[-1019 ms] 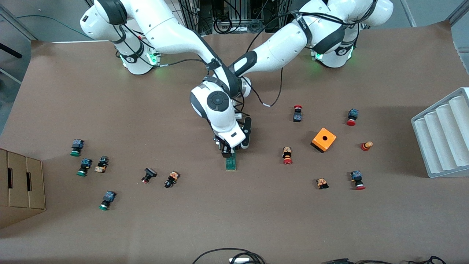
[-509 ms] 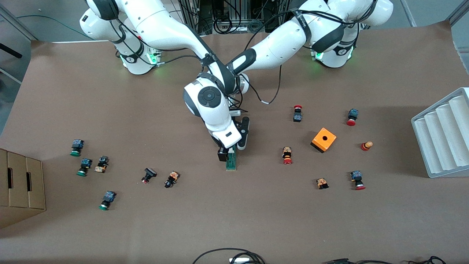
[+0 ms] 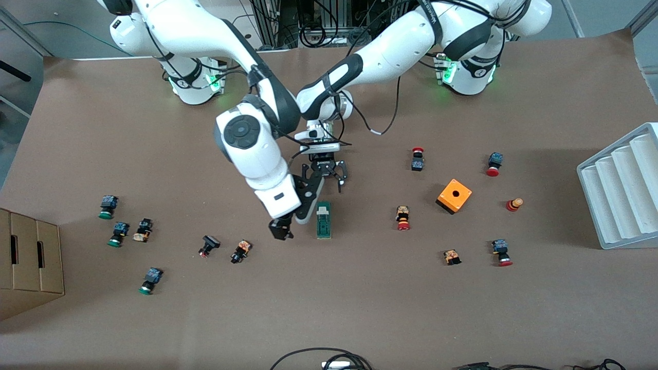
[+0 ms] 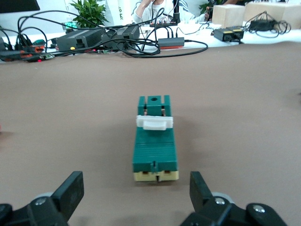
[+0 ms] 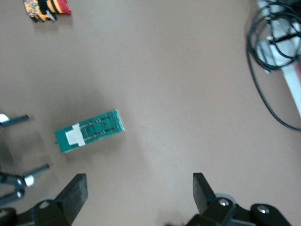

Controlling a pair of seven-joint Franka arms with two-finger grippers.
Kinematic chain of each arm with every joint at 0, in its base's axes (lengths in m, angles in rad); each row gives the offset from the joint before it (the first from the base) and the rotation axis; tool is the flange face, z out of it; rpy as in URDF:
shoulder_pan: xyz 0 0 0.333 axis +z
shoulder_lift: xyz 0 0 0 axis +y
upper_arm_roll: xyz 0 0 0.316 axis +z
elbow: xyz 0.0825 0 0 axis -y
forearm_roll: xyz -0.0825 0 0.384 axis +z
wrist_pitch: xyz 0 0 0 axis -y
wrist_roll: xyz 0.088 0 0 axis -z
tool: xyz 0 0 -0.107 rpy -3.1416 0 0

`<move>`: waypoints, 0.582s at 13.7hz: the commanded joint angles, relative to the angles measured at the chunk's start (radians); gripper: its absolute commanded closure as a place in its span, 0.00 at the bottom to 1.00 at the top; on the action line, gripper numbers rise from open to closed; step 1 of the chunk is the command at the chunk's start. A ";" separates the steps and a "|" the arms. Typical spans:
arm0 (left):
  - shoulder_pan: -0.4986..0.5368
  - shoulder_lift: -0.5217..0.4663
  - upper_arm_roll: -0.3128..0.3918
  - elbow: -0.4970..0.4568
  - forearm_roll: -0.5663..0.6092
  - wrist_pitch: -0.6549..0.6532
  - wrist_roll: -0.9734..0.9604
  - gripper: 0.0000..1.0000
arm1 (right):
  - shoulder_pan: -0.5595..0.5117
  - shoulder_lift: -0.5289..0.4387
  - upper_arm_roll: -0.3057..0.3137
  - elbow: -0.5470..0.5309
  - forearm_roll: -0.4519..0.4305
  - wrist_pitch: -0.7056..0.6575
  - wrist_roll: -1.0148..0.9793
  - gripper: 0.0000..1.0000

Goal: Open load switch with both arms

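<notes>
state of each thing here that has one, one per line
load switch: flat on the table, free of both pincers, white slider toward one end
left pincer: open, empty, low by the switch's end
right pincer: open, empty, high up beside the switch

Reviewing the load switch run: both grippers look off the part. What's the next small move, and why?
Probably retract both arms. The load switch lies free on the table, no fingers touching it. The left gripper is open low by its end toward the arm bases, and the right gripper is open high up beside it, toward the right arm's end. Whether the slide is fully open, I cannot tell.
</notes>
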 commanded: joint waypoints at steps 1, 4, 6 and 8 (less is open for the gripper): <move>-0.001 -0.081 0.004 -0.068 -0.073 0.005 0.137 0.01 | -0.031 -0.065 0.008 0.000 0.017 -0.067 0.049 0.00; 0.003 -0.127 -0.002 -0.040 -0.224 0.014 0.417 0.01 | -0.071 -0.103 0.008 0.012 0.017 -0.106 0.147 0.00; 0.008 -0.145 -0.003 -0.040 -0.252 0.019 0.528 0.01 | -0.093 -0.120 0.007 0.012 0.017 -0.112 0.191 0.00; 0.008 -0.160 -0.003 -0.028 -0.298 0.019 0.628 0.01 | -0.120 -0.134 0.007 0.012 0.017 -0.112 0.214 0.00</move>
